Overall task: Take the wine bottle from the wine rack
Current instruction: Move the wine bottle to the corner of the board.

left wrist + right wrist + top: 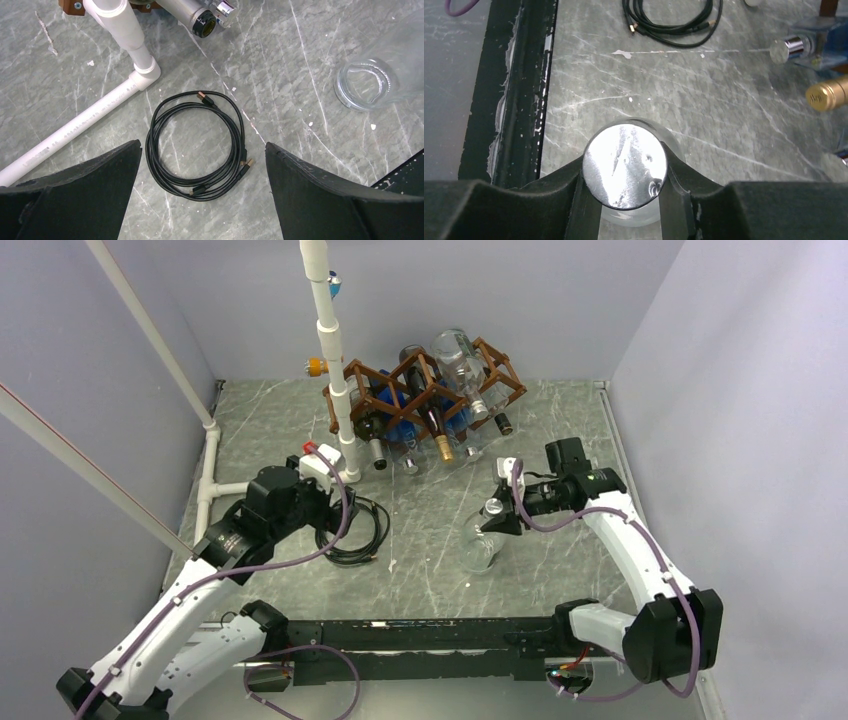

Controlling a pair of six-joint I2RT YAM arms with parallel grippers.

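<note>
The dark brown wooden lattice wine rack [430, 388] stands at the back of the table and holds several bottles, their necks pointing toward me. A clear glass wine bottle [482, 545] with a silver cap [625, 166] is off the rack, on the table in front of it. My right gripper [497, 515] is shut on this bottle's neck just below the cap, as the right wrist view [625, 172] shows. The bottle's glass base shows in the left wrist view [367, 82]. My left gripper [202, 150] is open and empty above a coiled black cable [200, 145].
A white PVC pipe frame [335, 360] rises left of the rack, and one pipe [75, 125] runs along the table. The cable coil [355, 530] lies centre-left. A gold-capped bottle neck [826, 95] and a silver-capped one [791, 47] stick out from the rack. A black rail [400, 635] runs along the near edge.
</note>
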